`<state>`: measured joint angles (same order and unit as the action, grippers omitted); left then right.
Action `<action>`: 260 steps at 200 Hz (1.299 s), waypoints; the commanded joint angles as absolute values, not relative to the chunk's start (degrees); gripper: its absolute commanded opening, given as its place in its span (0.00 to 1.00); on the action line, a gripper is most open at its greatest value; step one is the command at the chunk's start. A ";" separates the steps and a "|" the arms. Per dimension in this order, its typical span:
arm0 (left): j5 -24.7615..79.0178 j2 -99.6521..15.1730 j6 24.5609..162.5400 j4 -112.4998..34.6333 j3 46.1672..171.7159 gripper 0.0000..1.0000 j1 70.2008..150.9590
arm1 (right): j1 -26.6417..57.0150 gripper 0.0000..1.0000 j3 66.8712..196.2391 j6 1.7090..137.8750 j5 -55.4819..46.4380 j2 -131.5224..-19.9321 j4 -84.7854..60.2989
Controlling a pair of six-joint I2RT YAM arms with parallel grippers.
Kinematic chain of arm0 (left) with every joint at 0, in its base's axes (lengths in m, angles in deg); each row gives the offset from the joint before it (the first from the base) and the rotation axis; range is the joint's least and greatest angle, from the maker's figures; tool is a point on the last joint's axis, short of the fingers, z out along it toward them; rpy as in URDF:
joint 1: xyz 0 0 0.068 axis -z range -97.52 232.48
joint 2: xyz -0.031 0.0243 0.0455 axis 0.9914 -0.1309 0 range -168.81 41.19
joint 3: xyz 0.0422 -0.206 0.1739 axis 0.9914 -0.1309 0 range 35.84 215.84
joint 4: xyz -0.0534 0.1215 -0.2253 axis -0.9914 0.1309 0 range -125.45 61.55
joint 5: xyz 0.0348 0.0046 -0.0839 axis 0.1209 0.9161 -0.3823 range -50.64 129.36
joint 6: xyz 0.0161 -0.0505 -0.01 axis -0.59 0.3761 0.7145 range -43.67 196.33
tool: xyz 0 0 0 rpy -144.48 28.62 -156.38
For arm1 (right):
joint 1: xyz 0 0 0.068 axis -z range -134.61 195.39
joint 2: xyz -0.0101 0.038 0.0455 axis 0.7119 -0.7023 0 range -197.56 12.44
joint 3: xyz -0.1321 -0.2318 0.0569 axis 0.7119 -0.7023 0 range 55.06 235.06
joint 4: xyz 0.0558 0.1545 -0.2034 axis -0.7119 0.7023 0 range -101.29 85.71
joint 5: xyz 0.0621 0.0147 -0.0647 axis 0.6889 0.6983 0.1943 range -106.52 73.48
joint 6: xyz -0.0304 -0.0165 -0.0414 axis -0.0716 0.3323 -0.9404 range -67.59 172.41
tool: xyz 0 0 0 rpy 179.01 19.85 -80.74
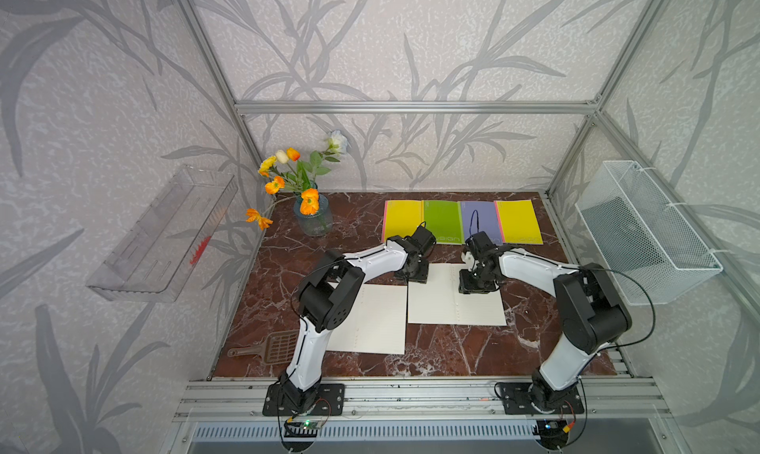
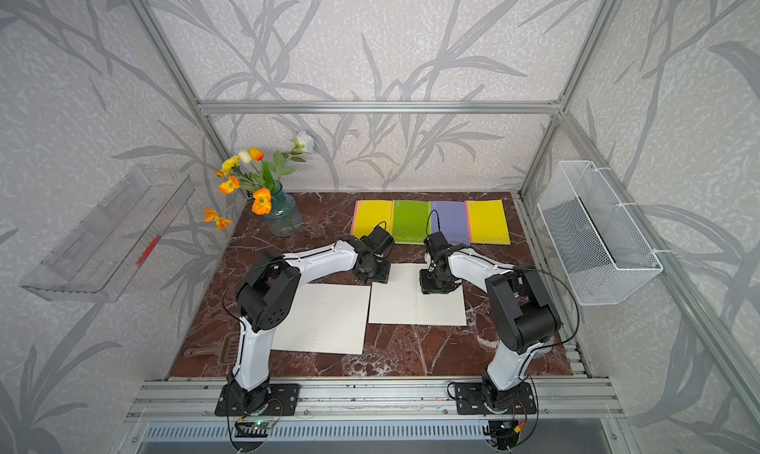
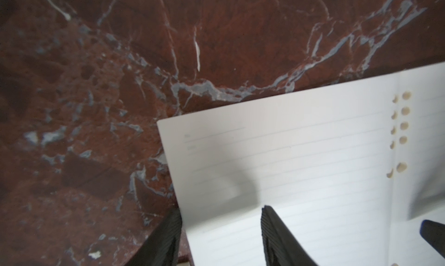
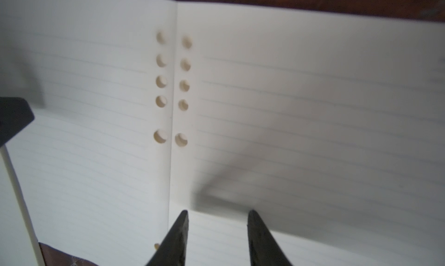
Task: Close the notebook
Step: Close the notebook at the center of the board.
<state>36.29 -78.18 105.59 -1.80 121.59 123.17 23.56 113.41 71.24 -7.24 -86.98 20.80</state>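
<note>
The notebook [image 1: 448,308] lies open flat on the table [image 1: 452,353] (nothing folded yet), the left gripper [image 3: 221,210] spread astride its page edge, the right gripper [image 4: 218,213] slightly parted, empty, beside the spine

Robotics lab test cell, aluminium extrusion frame [image 1: 415,107], leaf-patterned wall panels [image 1: 411,40], red marble-look tabletop [image 1: 452,349], slotted front mounting rail [image 1: 411,394].
</note>
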 commanded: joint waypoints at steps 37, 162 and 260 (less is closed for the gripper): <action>32.63 -78.09 105.06 -2.14 122.01 0.54 123.52 | 23.43 0.41 111.58 71.68 -7.78 -89.32 20.15; 26.09 -68.26 106.80 -6.89 118.58 0.54 123.39 | 23.35 0.41 111.24 71.74 -7.64 -89.05 19.99; 20.76 -64.99 109.23 -10.97 115.77 0.51 122.42 | 23.40 0.41 111.23 71.70 -7.56 -89.08 19.84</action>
